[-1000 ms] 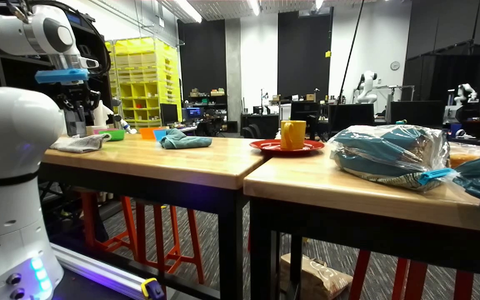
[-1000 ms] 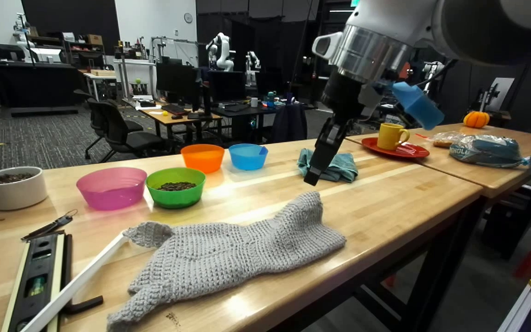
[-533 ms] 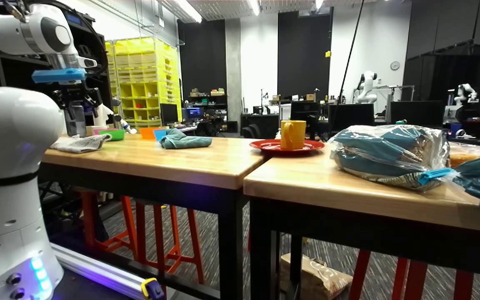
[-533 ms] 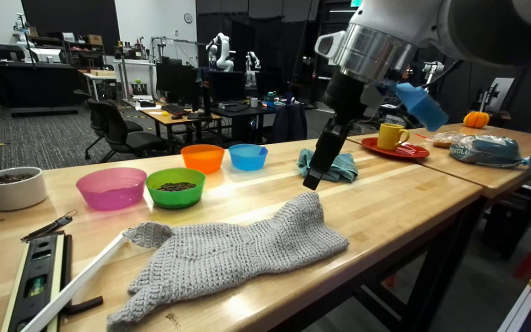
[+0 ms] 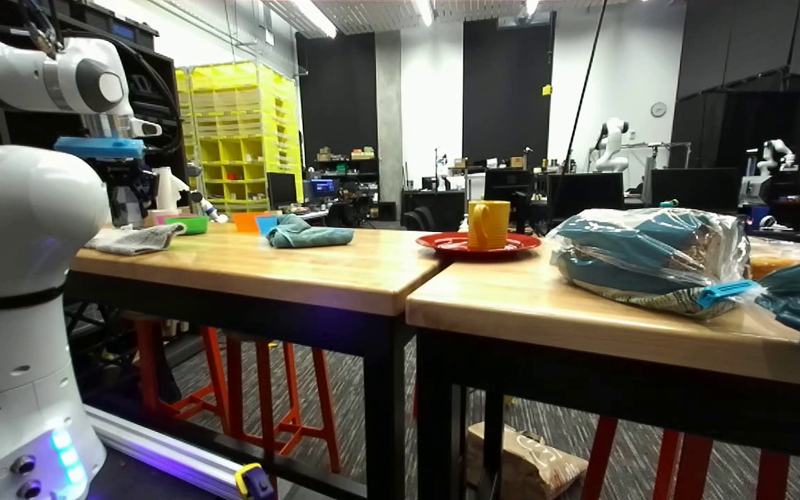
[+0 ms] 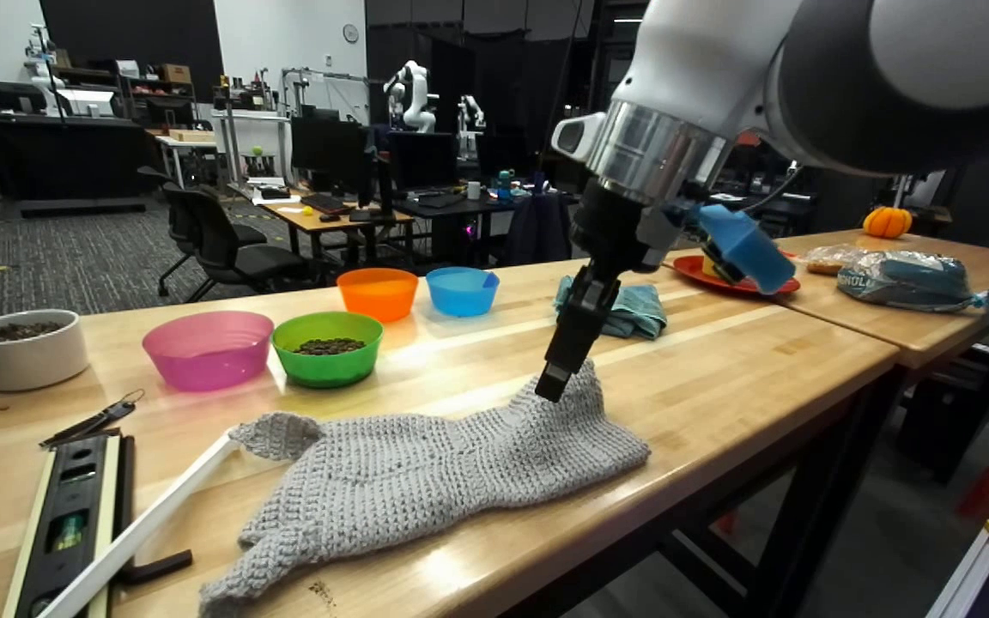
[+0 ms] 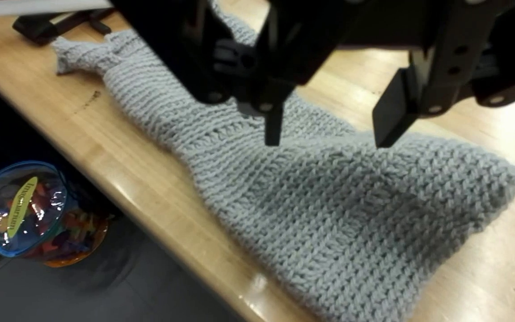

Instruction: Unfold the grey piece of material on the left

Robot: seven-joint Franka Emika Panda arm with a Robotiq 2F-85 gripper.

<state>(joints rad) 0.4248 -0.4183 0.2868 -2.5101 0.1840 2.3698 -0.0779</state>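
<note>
The grey knitted cloth (image 6: 434, 472) lies crumpled and partly folded near the table's front edge. One end stands up in a raised fold. It also shows in an exterior view (image 5: 132, 239) and in the wrist view (image 7: 329, 232). My gripper (image 6: 553, 386) points down at the raised fold, its tips overlapping the fold's top in that view. In the wrist view my gripper (image 7: 332, 129) is open, its two fingers apart above the fold with nothing held. Whether the tips touch the cloth cannot be told. In an exterior view the gripper (image 5: 128, 214) is above the cloth.
A folded teal cloth (image 6: 632, 311) lies behind the gripper. Pink (image 6: 207, 352), green (image 6: 327, 365), orange (image 6: 377, 296) and blue (image 6: 462, 293) bowls stand along the back. A spirit level (image 6: 74, 524) and a white stick (image 6: 142, 524) lie beside the grey cloth.
My gripper has come down and moved over the raised fold, away from the teal cloth. The grey cloth looks nearly unchanged.
</note>
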